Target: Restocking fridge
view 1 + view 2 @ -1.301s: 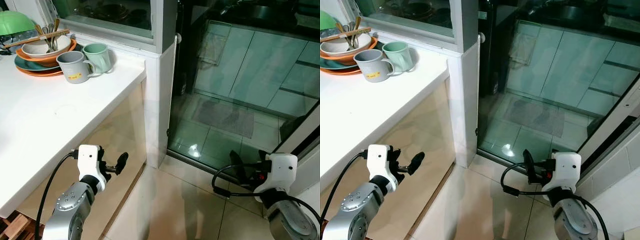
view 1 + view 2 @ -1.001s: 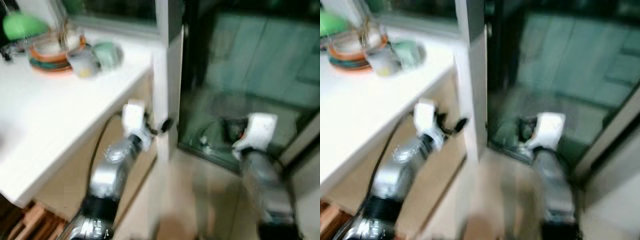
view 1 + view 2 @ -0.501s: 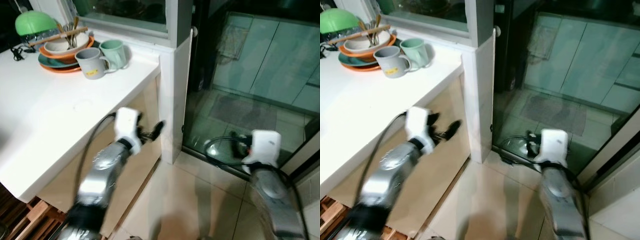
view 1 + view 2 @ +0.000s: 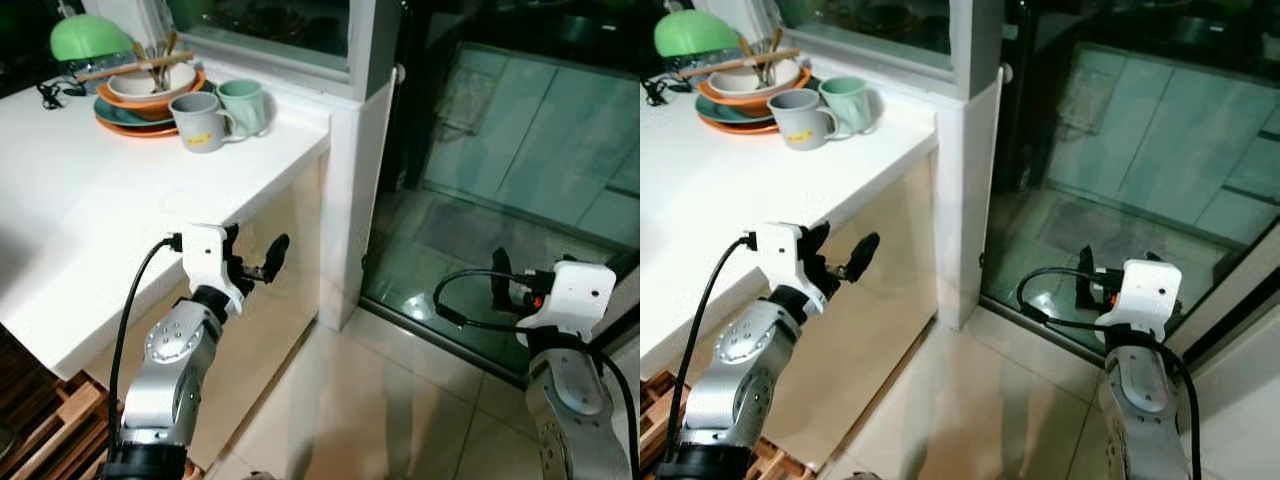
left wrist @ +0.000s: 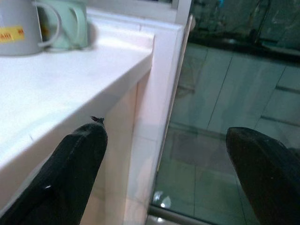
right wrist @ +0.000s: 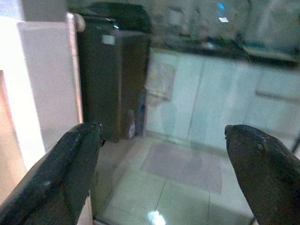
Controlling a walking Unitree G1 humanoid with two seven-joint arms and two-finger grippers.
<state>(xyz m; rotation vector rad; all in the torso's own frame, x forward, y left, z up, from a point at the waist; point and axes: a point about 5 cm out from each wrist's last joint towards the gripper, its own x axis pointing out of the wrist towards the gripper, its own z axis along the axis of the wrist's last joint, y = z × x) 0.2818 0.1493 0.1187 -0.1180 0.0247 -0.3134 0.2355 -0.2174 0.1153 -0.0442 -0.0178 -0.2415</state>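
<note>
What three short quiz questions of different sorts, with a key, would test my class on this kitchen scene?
1. True or false: the left tool holds the grey ceramic mug.
2. Which stands beside the grey mug? A) pale green ceramic mug B) glass bottle C) steel kettle
3. Fill in: the chopsticks lie across the white bowl, stacked on an ______ plate.

Key: 1 false, both the left and the right tool are open and empty, off the white countertop; 2 A; 3 orange.
</note>
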